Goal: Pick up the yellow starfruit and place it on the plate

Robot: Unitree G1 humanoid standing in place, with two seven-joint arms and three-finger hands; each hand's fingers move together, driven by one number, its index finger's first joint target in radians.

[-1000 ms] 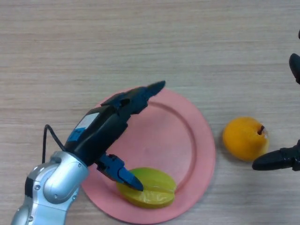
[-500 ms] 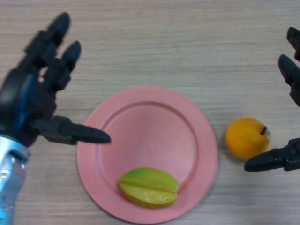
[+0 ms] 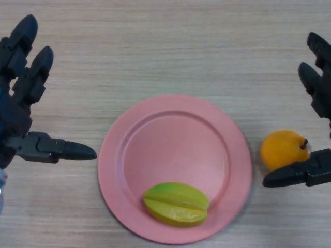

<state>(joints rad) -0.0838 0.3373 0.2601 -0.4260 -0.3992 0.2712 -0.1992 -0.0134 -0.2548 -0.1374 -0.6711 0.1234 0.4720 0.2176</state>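
The yellow-green starfruit [image 3: 176, 204] lies on its side in the near part of the pink plate [image 3: 176, 139]. My left hand [image 3: 18, 111] hovers at the left edge of the view, well clear of the plate, open with fingers spread and thumb pointing right. At the right edge my right hand [image 3: 315, 103] is also open; its thumb [image 3: 295, 174] reaches in just below an orange fruit. Neither hand holds anything.
An orange fruit [image 3: 282, 149] with a short stem sits on the wooden table [image 3: 165, 46] just right of the plate, close to my right thumb.
My left hand let go of the starfruit on the plate, rose and swung away to the left, fingers spread. The starfruit stays on the plate. The view shifted slightly, with the plate sitting further right.
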